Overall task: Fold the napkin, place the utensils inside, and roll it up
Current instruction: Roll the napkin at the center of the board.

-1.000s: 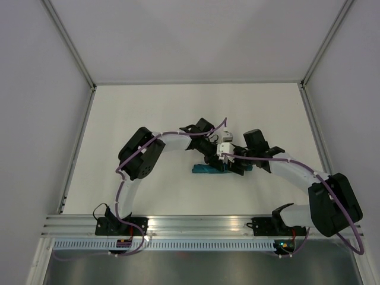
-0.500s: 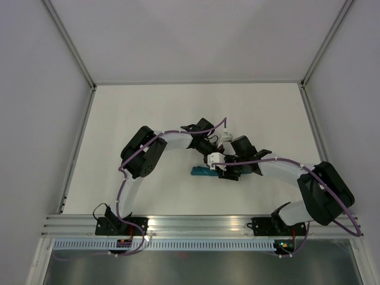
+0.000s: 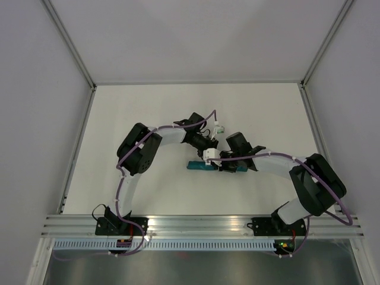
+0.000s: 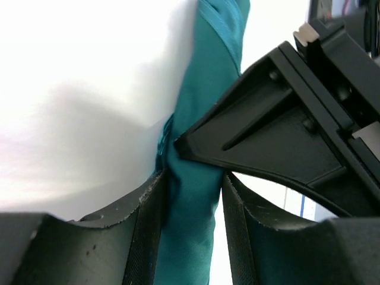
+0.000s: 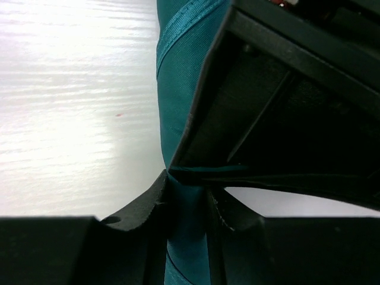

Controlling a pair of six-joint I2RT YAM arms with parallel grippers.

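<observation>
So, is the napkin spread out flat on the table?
No, the napkin is bunched into a narrow bundle held in the left gripper.

The napkin [image 4: 205, 113] is smooth teal cloth, faintly shiny; the left pincer [image 4: 191, 190] scuffed matt black plastic; the desk [image 5: 71, 89] glossy white.

A teal rolled cloth napkin [image 5: 178, 89] runs up the frame over a white woodgrain tabletop [image 5: 71, 107]. The right gripper [image 5: 187, 190] pinches it between 2 dark fingers [image 5: 142, 208], and the left gripper's black angular finger [image 5: 279, 107] touches its right side.
</observation>
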